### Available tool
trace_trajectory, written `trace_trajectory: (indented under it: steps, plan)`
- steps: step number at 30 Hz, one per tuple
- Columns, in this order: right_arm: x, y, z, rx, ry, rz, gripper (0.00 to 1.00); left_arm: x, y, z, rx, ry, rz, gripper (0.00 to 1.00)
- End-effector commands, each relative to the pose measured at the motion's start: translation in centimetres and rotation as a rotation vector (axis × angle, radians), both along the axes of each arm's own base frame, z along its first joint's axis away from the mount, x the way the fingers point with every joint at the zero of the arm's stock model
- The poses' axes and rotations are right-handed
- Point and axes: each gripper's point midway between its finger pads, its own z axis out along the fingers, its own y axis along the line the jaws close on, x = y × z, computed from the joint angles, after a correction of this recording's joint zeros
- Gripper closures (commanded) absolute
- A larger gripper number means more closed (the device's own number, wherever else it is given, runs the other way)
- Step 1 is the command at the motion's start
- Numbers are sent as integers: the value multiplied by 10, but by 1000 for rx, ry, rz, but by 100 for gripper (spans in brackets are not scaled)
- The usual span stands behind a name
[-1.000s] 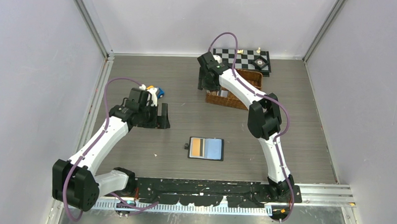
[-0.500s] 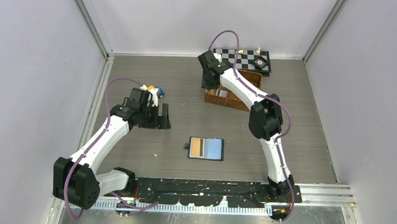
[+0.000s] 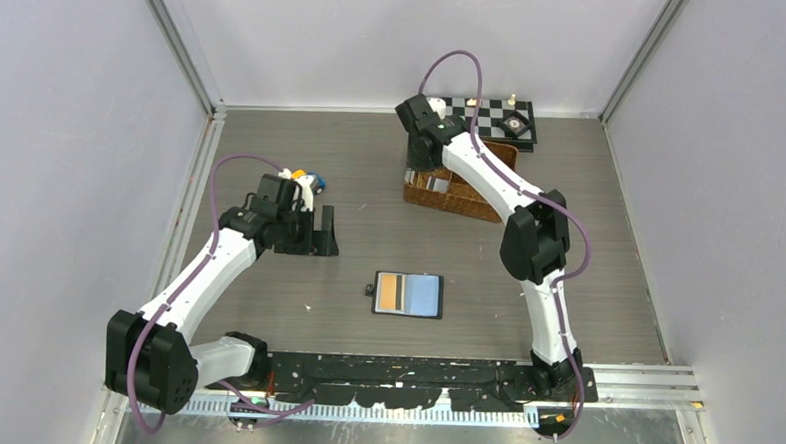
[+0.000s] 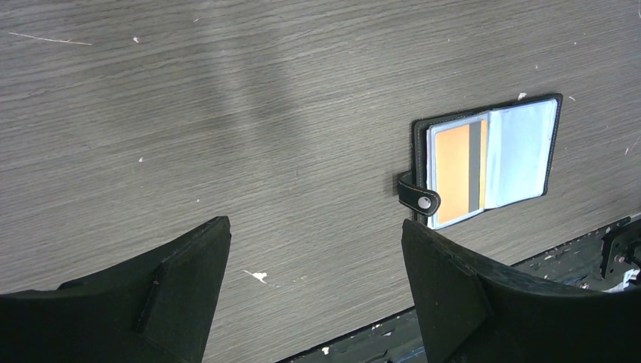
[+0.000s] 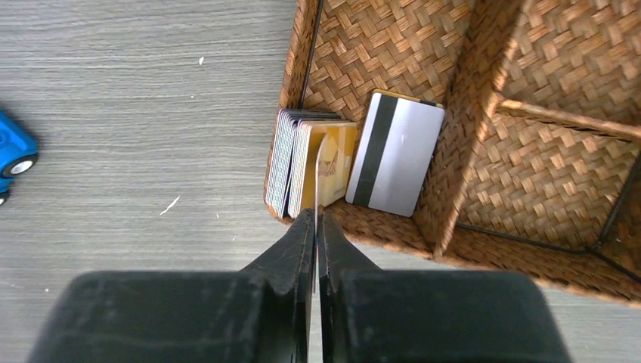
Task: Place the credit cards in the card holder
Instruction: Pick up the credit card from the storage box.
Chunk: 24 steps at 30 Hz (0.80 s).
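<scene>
Tabletop (image 3: 272, 147) grey wood-grain, walls (image 3: 73, 118) pale, left tool (image 4: 315, 227) wide, right tool (image 5: 316, 219) pinching card (image 5: 319, 174)

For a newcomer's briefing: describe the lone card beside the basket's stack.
Start at the wicker basket near the chessboard. In its left-end compartment, beside the on-edge stack of cards, one card shows its face: silver-grey with a black stripe.

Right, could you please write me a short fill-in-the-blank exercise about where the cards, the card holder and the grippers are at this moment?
1. The card holder lies open, and its sleeve beside the snap tab holds an ____ card.
2. The gripper pinching a thin card in the wicker basket belongs to the ____ arm.
3. The left gripper hangs over the table with its jaws ____.
Missing words: orange; right; open.
</scene>
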Motion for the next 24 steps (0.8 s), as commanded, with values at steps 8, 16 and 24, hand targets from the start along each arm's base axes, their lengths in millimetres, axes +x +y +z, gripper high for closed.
trace_trajectory:
  steps: [8, 16, 24]
  plan:
    - [-38, -18, 96, 34, -110, 87, 99, 3, -20, 31, -120, -102, -86, 21]
    - [-130, -25, 102, 129, 60, 426, 100, -6, -58, 79, -309, -229, -294, 23]
    - [-241, 5, 97, 508, 254, 790, 100, -50, -109, 111, -525, -205, -644, 24]
